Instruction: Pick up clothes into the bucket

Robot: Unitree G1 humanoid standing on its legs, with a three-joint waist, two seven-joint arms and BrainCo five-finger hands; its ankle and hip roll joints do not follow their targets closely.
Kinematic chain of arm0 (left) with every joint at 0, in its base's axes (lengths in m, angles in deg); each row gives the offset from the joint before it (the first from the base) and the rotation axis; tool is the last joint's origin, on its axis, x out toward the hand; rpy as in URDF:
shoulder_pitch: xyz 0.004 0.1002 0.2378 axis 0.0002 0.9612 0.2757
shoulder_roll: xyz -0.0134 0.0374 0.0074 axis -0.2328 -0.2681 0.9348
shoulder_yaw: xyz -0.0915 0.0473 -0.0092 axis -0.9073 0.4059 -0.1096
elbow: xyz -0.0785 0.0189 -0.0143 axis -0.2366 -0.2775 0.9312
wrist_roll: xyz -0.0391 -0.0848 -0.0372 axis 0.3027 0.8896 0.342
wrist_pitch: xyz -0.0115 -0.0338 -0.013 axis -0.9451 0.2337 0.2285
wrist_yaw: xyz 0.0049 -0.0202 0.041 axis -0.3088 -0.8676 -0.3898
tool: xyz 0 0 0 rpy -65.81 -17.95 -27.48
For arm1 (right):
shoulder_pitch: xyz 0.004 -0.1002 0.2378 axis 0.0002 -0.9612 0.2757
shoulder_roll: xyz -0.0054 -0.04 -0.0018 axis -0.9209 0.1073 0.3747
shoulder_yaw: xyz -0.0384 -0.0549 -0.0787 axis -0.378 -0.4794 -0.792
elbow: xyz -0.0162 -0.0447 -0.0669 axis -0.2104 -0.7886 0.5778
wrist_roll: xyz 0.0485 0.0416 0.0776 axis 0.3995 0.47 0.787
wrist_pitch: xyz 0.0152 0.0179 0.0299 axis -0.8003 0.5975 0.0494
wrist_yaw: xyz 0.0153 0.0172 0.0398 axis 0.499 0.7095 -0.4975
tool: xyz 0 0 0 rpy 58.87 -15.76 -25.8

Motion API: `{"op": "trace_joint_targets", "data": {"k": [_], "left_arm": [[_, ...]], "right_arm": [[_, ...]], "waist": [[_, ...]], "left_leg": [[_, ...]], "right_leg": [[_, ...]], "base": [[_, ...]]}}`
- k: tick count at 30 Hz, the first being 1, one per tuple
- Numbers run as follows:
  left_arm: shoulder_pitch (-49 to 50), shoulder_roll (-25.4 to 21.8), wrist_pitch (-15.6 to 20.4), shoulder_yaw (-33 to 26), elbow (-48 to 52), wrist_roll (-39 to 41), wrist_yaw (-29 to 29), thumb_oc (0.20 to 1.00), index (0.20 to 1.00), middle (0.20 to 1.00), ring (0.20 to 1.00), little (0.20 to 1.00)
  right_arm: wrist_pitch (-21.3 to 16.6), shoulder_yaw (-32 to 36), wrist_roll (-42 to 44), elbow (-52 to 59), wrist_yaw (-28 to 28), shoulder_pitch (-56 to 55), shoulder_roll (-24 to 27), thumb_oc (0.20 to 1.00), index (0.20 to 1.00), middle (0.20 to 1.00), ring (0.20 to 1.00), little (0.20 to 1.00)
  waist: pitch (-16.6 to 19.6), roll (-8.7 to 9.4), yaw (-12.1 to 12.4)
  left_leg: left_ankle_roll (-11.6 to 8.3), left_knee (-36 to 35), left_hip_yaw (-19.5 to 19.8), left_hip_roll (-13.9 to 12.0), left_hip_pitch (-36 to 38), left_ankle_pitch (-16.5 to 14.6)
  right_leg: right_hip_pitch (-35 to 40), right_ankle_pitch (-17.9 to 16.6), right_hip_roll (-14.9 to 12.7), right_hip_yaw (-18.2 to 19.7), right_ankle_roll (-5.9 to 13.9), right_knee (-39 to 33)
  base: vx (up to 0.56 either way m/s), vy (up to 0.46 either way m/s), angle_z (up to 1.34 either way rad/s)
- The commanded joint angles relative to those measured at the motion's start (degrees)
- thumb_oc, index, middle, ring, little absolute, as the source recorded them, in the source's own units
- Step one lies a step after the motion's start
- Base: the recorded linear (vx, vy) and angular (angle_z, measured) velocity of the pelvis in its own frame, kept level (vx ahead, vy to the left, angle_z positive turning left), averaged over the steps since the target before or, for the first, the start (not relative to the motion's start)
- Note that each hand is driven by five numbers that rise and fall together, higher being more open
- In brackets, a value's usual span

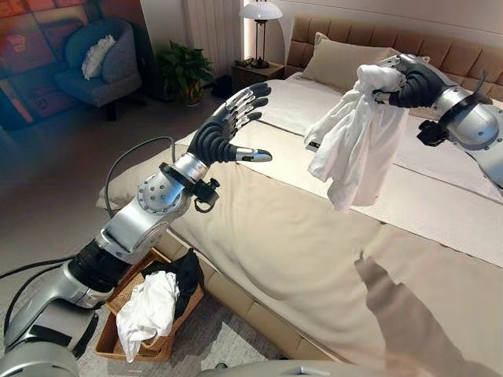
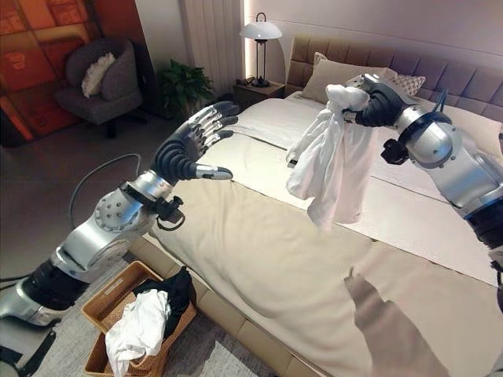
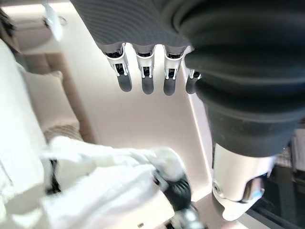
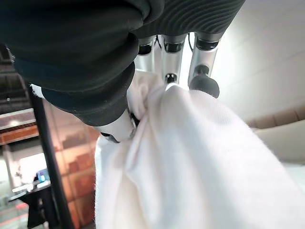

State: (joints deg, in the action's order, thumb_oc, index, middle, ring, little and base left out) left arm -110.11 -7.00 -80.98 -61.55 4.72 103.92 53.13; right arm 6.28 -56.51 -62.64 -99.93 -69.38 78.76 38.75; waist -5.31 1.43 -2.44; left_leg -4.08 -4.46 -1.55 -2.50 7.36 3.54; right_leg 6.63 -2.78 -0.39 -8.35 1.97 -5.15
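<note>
A wicker basket (image 1: 111,334) is seen nearest, on the floor beside the bed (image 1: 299,251), with a white garment (image 1: 148,312) and a black garment (image 1: 187,276) heaped in it. Above the bed's near edge the left hand (image 1: 228,129) is held up in the air, its fingers straight and spread, nothing in its grasp. Further over the bed, a white shirt (image 2: 326,169) is gripped at its top by the curled fingers of the right hand (image 2: 376,100) and hangs clear of the beige cover. A pillow (image 1: 338,63) is propped against the padded headboard (image 2: 440,75). Beyond, a lamp (image 1: 260,27) is set on a nightstand (image 1: 253,75), with a potted plant (image 1: 182,71) and a grey armchair (image 1: 98,67) farther off.
</note>
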Motion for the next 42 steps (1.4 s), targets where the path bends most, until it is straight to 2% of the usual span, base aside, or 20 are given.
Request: {"op": "trace_joint_targets", "data": {"k": [1,7,12,19,21,23,25,26,33,38,42], "left_arm": [[-1.74,1.30,2.22,-2.34,-3.59,-4.42,-2.13,1.000,1.000,1.000,1.000,1.000],[-5.08,4.30,1.46,-0.56,-10.35,-7.69,-2.63,1.000,1.000,1.000,1.000,1.000],[-9.73,7.51,0.93,3.55,-15.39,-7.87,-2.05,1.000,1.000,1.000,1.000,1.000],[-16.06,10.15,0.81,10.78,-16.21,-3.62,0.09,1.000,1.000,1.000,1.000,1.000],[-19.36,8.79,0.87,14.97,-14.07,1.16,2.10,1.000,1.000,1.000,1.000,1.000],[-20.92,7.93,0.83,16.79,-12.82,3.14,3.17,1.000,1.000,1.000,1.000,1.000],[-24.71,4.15,0.50,21.32,-9.33,8.05,5.77,1.000,1.000,1.000,1.000,1.000],[-24.78,4.08,0.49,21.32,-9.32,8.13,5.78,1.000,1.000,1.000,1.000,1.000],[-31.88,-5.48,-0.82,29.02,-4.59,19.38,11.91,1.000,1.000,1.000,1.000,1.000],[-32.80,-6.80,-2.24,30.57,-5.36,23.71,14.40,1.000,1.000,1.000,1.000,1.000],[-31.28,-7.77,-1.17,28.51,-7.51,19.47,12.27,1.000,1.000,1.000,1.000,1.000]], "right_arm": [[-1.56,4.64,1.78,3.12,1.48,1.56,3.27,0.200,0.200,0.200,0.200,0.200],[-1.97,5.54,2.83,6.27,1.42,1.84,2.97,0.200,0.200,0.200,0.200,0.200],[-2.54,4.80,3.81,8.19,1.34,3.20,1.75,0.200,0.200,0.200,0.200,0.200],[-3.16,1.04,5.37,9.87,1.14,7.16,-1.24,0.200,0.200,0.200,0.200,0.200],[-3.29,-0.88,6.04,10.32,0.85,8.54,-1.81,0.200,0.200,0.200,0.200,0.200],[-3.24,-1.84,6.13,10.46,0.62,9.25,-1.86,0.200,0.200,0.200,0.200,0.200],[-3.28,-4.77,6.64,10.98,-0.10,11.17,-1.77,0.200,0.200,0.200,0.200,0.200],[-3.29,-4.82,6.67,10.93,-0.10,11.29,-1.80,0.200,0.200,0.200,0.200,0.200],[-4.37,-8.69,8.95,11.38,-2.14,11.76,0.27,0.200,0.200,0.200,0.200,0.200],[-5.27,-9.21,9.76,11.49,-2.86,11.53,-0.10,0.200,0.200,0.200,0.200,0.200],[-6.02,-7.53,10.04,13.29,-2.31,11.11,-2.13,0.200,0.200,0.200,0.200,0.200]], "waist": [[2.72,3.28,1.06],[2.88,3.04,0.06],[2.88,2.89,-0.97],[2.32,2.53,-1.61],[2.07,2.29,-1.62],[1.95,2.24,-1.64],[1.76,2.09,-1.38],[1.70,2.11,-1.42],[1.84,1.66,-1.17],[2.20,1.57,-1.22],[2.40,1.37,-0.80]], "left_leg": [[0.29,3.45,-0.24,0.45,-2.61,-2.07],[0.31,3.27,-1.00,0.36,-2.46,-2.14],[0.22,3.13,-1.29,0.30,-2.61,-1.99],[0.09,3.37,-1.48,0.13,-3.25,-1.79],[-0.01,3.51,-1.44,0.19,-3.56,-1.62],[-0.09,3.57,-1.43,0.17,-3.74,-1.52],[-0.34,3.59,-1.36,0.16,-4.14,-1.18],[-0.34,3.59,-1.34,0.17,-4.15,-1.18],[-1.05,2.29,-1.06,0.22,-4.26,0.08],[-1.24,1.50,-0.95,0.40,-3.82,0.36],[-0.49,1.76,-0.50,0.95,-3.18,-0.45]], "right_leg": [[0.40,1.56,-3.98,-1.12,4.99,2.61],[0.23,1.41,-3.88,-0.35,5.12,2.33],[-0.15,1.23,-3.73,0.12,5.11,2.23],[-0.77,0.81,-3.65,0.21,5.08,2.01],[-0.94,0.65,-3.57,-0.01,5.12,1.90],[-0.95,0.60,-3.61,-0.20,5.14,1.84],[-0.98,0.37,-3.65,-0.71,5.20,1.67],[-0.97,0.37,-3.65,-0.73,5.20,1.66],[-0.52,0.15,-3.93,-2.77,5.53,1.55],[0.08,0.23,-4.13,-3.65,5.69,1.44],[0.14,0.13,-4.59,-3.09,5.92,1.60]], "base": [[0.00,-0.009,-0.05],[0.00,-0.004,-0.07],[0.00,-0.003,-0.04],[0.00,-0.003,-0.02],[0.00,0.000,0.00],[0.00,0.000,0.00],[-0.01,-0.001,0.02],[0.00,-0.001,0.04],[0.00,0.008,0.16],[0.01,0.016,0.17],[0.01,0.018,0.08]]}}
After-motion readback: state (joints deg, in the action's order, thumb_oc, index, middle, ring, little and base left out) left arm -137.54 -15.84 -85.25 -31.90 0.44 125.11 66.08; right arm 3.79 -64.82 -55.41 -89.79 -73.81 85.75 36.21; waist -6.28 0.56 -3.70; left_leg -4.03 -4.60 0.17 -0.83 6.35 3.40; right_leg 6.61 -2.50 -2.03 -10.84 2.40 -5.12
